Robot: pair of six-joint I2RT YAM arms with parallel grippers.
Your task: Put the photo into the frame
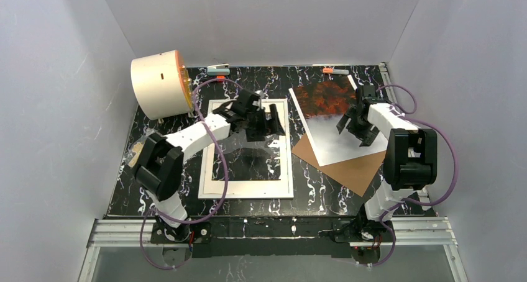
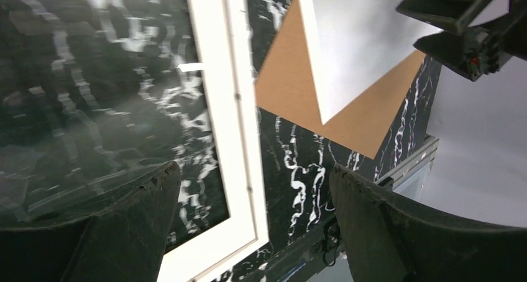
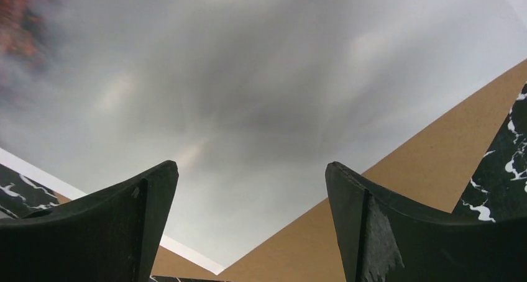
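Plainly, the left jaws gape released over the frame [image 1: 245,191], the right jaws over the photo [image 1: 329,142].

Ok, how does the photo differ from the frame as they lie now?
The frame lies square to the table; the photo lies skewed. The frame rests on the table; the photo on a brown board. The frame is a white border; the photo a red-orange and grey sheet. Both lie flat.
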